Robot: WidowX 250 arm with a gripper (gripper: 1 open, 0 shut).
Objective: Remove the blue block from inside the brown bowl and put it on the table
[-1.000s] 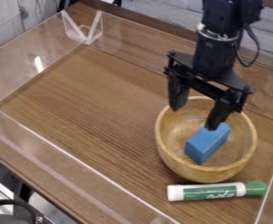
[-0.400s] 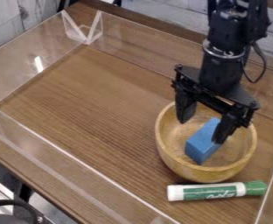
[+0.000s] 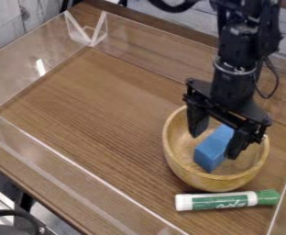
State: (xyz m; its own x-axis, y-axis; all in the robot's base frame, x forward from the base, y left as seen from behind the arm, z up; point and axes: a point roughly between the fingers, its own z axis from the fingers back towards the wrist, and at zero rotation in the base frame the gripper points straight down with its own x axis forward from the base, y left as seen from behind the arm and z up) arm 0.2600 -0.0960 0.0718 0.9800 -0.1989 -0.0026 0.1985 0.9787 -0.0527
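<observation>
We judge this the pre-grasp step: the gripper point(image 3: 216, 132), jaws apart, overlies the bowl point(image 3: 172, 158); we next straddle the block point(image 3: 211, 154).

Setting: a robot work cell, consistent with a lab. Evidence observed: a black jointed robot arm point(image 3: 240, 46) reaches over a wood-grain tabletop point(image 3: 96, 101) bordered by low clear walls point(image 3: 60, 179). Dark cables point(image 3: 14, 217) lie outside the wall at the near left corner. Whether the wider room is a dedicated lab cannot be determined from this view.
</observation>
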